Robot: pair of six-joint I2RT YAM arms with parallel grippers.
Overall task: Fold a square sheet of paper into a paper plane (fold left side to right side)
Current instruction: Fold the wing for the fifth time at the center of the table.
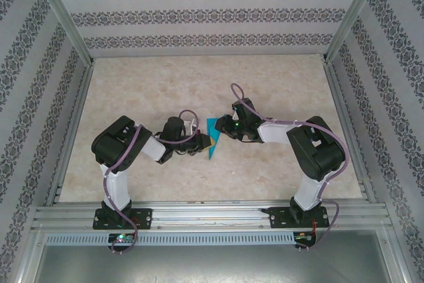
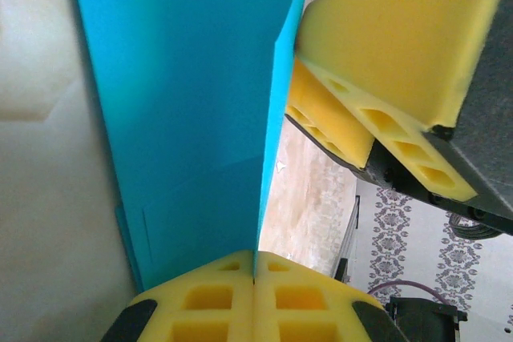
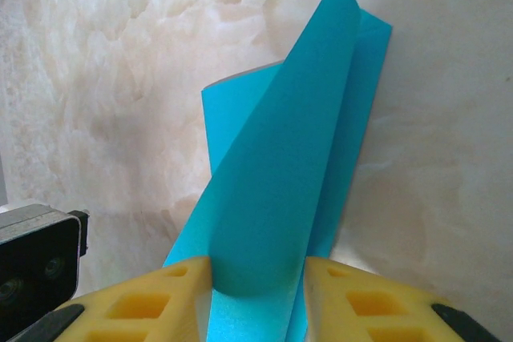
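The square sheet of paper [image 1: 212, 142] is teal-blue and partly folded, at the table's middle between both grippers. My left gripper [image 1: 203, 141] is shut, its yellow fingertips [image 2: 232, 286] pinching the sheet's edge, so that the paper [image 2: 192, 118] stands upright in the left wrist view. My right gripper [image 1: 224, 128] comes in from the right with its fingers [image 2: 385, 46] just past the paper's raised edge. In the right wrist view the sheet [image 3: 288, 198] bends over in a soft curl. That curl lies between the parted jaws of the right gripper [image 3: 258, 278], reaching from one finger to the other.
The marble-patterned table [image 1: 265, 84] is walled by patterned panels and metal posts on three sides. An aluminium rail [image 1: 199, 213] carrying both arm bases runs along the near edge.
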